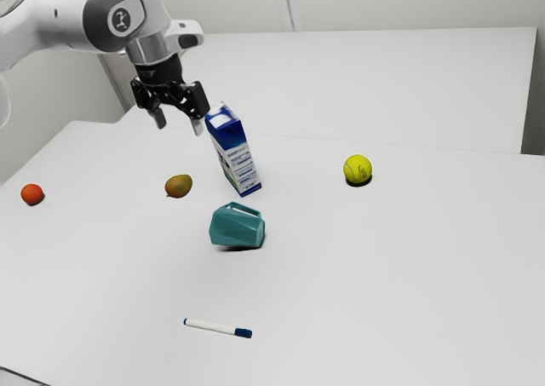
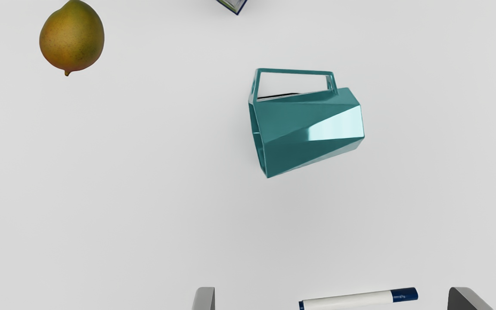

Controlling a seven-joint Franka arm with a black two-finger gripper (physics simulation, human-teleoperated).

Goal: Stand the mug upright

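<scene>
My gripper [image 1: 180, 127] hangs high above the table at the exterior view's upper left, well apart from the mug. In the wrist view the gripper [image 2: 331, 298] is open, its two fingertips wide apart with no object held. A teal faceted mug [image 1: 237, 226] lies on its side on the table, its handle toward the carton. The wrist view has the mug [image 2: 308, 129] with its dark mouth facing the mango's side and its base the other way.
A blue and white carton [image 1: 234, 152] stands behind the mug, near a mango [image 1: 179, 186]. A white marker with a blue cap [image 1: 217, 327] lies in front. A tennis ball [image 1: 358, 169] is at the exterior view's right, a red ball-shaped item [image 1: 32, 193] at its left.
</scene>
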